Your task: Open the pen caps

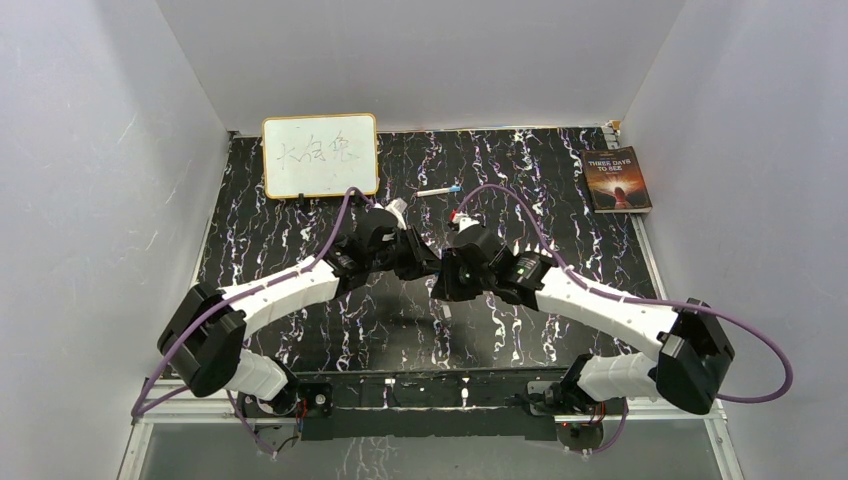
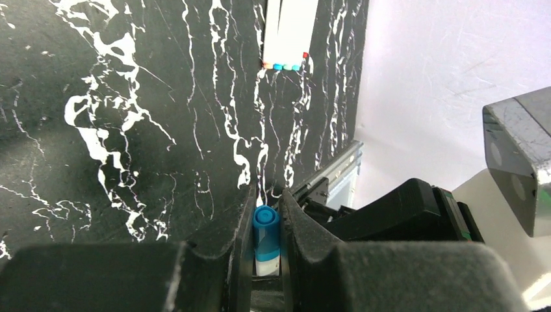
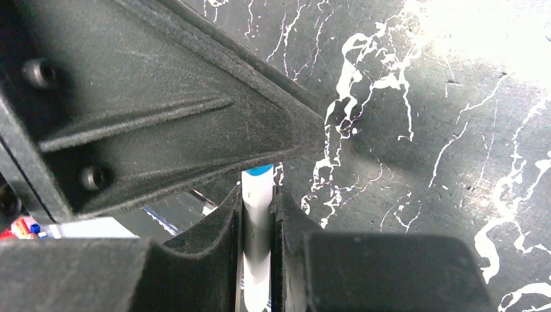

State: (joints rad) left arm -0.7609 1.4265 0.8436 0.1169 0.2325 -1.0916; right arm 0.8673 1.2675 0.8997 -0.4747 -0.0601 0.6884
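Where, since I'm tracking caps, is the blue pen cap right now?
The short blue plastic pen cap, on its white pen, sits pinched in the left claw, seen in the left wrist view, over the middle of the black marbled table.

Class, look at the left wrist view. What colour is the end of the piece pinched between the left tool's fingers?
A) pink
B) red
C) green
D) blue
D: the left wrist view shows the left tool shut on a pen whose visible end is blue, with a bit of white barrel below it.
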